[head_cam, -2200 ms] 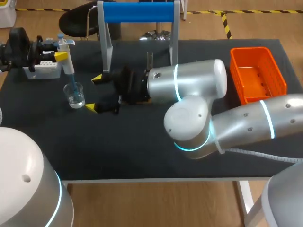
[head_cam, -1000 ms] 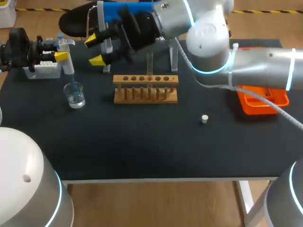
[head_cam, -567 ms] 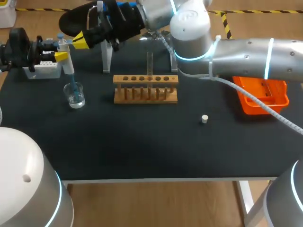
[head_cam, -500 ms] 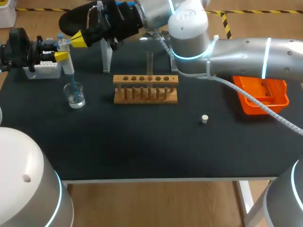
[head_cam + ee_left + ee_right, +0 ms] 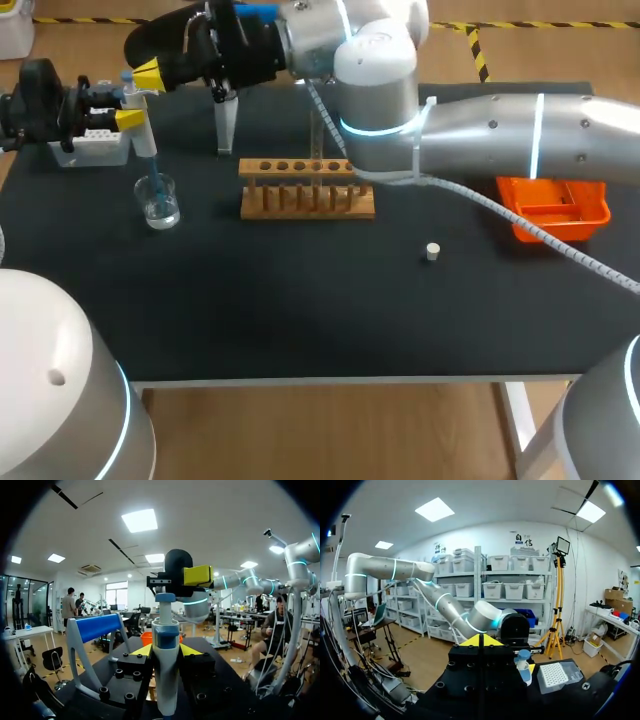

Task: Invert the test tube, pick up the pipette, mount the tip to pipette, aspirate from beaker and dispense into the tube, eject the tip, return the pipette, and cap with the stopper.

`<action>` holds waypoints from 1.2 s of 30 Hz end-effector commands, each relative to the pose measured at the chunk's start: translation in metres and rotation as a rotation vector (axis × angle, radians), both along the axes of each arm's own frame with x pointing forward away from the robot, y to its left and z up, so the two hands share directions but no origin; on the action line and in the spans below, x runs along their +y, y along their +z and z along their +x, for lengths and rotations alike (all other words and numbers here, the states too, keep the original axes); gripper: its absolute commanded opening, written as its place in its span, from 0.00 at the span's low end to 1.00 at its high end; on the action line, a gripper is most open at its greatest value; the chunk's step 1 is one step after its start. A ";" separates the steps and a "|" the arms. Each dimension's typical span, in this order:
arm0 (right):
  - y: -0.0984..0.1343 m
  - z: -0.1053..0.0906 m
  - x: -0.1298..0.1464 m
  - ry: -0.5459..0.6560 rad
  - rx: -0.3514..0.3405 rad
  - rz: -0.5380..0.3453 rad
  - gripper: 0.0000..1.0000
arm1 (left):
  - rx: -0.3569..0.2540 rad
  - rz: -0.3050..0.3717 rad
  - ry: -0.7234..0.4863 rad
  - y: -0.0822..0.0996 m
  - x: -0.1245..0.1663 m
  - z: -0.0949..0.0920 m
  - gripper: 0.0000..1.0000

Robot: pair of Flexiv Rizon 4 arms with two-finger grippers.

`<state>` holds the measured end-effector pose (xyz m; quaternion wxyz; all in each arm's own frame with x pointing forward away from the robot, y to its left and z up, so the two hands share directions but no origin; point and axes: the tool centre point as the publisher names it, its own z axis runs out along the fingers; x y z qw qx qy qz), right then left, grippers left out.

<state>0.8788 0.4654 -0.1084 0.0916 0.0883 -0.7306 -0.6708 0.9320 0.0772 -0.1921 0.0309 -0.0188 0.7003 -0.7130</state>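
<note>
Aspirating seems to be underway in the frame's upper left: the right arm (image 5: 480, 120) is holding its right gripper (image 5: 150, 73), fingers pressed together, just above the left gripper (image 5: 129, 120), which is pinching the pipette (image 5: 141, 135), its tip dipping into the beaker (image 5: 160, 203). Next, the plunger (image 5: 165, 598) is probably needing a square, controlled press.

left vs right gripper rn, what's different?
The left gripper is shut on the pipette; the right gripper is shut on nothing. The left gripper is on its own side; the right gripper's arm reaches across past the middle. The left gripper grips the pipette's body; the right gripper is up by its top end. Both have yellow tips.
</note>
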 end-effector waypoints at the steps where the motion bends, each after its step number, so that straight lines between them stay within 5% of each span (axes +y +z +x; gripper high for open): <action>1: -0.005 0.004 0.011 -0.021 0.005 0.018 0.00 | -0.001 -0.002 -0.004 -0.001 0.001 0.001 0.00; 36: -0.014 0.043 0.037 -0.088 0.010 0.044 0.00 | -0.001 -0.002 -0.004 -0.001 0.001 0.001 0.00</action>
